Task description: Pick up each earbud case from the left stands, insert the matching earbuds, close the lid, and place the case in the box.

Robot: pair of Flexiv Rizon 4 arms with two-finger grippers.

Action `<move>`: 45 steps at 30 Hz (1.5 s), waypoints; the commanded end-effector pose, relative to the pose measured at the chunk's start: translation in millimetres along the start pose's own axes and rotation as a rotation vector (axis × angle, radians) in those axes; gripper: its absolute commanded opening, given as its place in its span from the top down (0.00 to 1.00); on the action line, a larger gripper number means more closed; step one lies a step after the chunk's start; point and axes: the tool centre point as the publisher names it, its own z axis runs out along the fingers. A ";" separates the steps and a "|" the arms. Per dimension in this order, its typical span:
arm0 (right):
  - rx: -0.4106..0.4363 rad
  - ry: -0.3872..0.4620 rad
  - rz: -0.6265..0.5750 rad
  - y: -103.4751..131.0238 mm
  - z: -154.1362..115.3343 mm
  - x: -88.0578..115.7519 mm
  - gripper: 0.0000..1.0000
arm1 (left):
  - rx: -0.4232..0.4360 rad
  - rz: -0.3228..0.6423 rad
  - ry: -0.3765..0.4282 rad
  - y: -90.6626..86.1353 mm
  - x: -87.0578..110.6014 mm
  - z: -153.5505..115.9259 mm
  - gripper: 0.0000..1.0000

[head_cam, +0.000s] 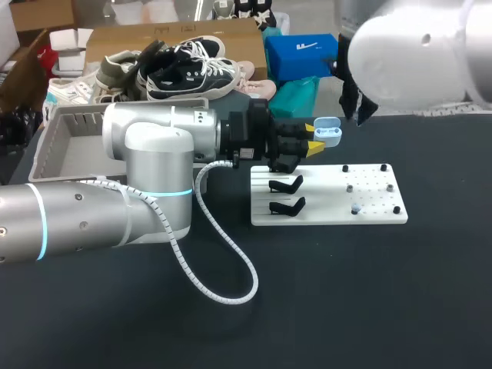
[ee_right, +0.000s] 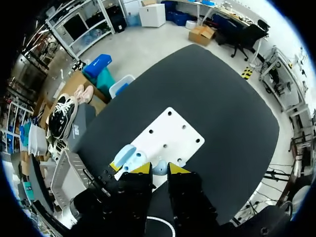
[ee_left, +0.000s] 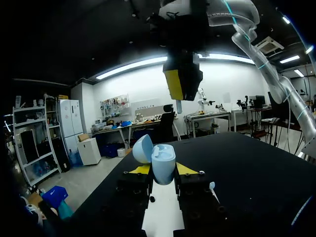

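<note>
We judge the task about midway for this case. Our left gripper (head_cam: 313, 136) has its fingers clamped on the open earbud case (head_cam: 327, 131), right of centre in the head view. Our right gripper (ee_right: 159, 169) hangs just above it, fingers pinched on what looks like a white earbud (ee_left: 178, 106). Left to do: seating the earbuds, closing the lid, and reaching the box (head_cam: 65, 115) at upper left.

**Table surface: what sits on it**

Black table (head_cam: 346, 307). Directly on it: white stand board (head_cam: 327, 217) right of centre (two black stands (head_cam: 286, 184) and small pegs on top) and grey box (head_cam: 58, 131) at far left, well apart. A spiral-wrapped cable (head_cam: 231, 296) loop rests mid-table.
</note>
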 end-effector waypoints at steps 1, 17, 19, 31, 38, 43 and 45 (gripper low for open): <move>0.124 -0.057 0.051 13.3 -1.0 7.0 1.00 | 0.000 0.001 -0.002 0.0 0.6 -0.3 1.00; 0.040 0.000 0.039 23.0 13.1 7.8 1.00 | 0.000 0.001 -0.002 0.0 0.6 -0.3 1.00; 0.019 -0.002 0.036 23.2 13.7 8.4 1.00 | 0.000 0.001 -0.002 0.0 0.6 -0.3 1.00; 0.012 0.022 0.029 27.0 25.5 8.2 1.00 | 0.000 0.001 -0.002 0.0 0.6 -0.3 1.00; 0.005 0.026 0.018 31.8 29.6 8.7 1.00 | 0.000 0.001 -0.002 0.0 0.6 -0.3 1.00; 0.007 0.034 0.016 34.4 32.7 8.5 1.00 | 0.000 0.001 -0.002 0.0 0.6 -0.3 1.00; 0.008 0.035 0.016 34.8 33.2 8.2 1.00 | 0.000 0.001 -0.002 0.0 0.6 -0.3 1.00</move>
